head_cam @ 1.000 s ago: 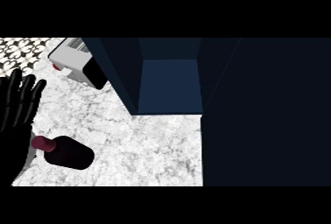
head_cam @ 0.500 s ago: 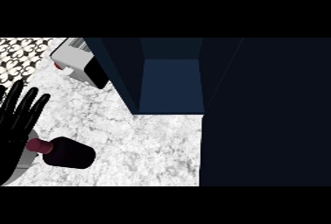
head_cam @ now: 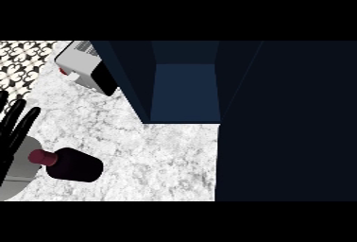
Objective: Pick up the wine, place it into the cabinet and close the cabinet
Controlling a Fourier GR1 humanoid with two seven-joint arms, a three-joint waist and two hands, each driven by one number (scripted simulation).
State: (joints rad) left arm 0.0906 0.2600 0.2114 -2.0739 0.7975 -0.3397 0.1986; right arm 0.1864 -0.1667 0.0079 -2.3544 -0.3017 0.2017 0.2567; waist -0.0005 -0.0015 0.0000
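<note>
The wine bottle [head_cam: 75,165] stands on the marble counter at the lower left, dark with a maroon cap, seen from above. My left hand [head_cam: 17,134] shows at the left edge just left of the bottle's cap, open with straight fingers pointing up, and holds nothing. The cabinet [head_cam: 185,92] is open at the top middle and shows a dark blue inside. Its dark door [head_cam: 286,123] fills the right side of the view. My right hand does not show.
A white and black appliance [head_cam: 87,68] sits on the counter at the top left, beside the cabinet's left wall. A patterned tile floor [head_cam: 24,56] lies behind it. Bare marble counter [head_cam: 160,160] stretches between the bottle and the door.
My left hand has come lower along the left edge, farther from the bottle's cap. The bottle and cabinet have stayed where they were.
</note>
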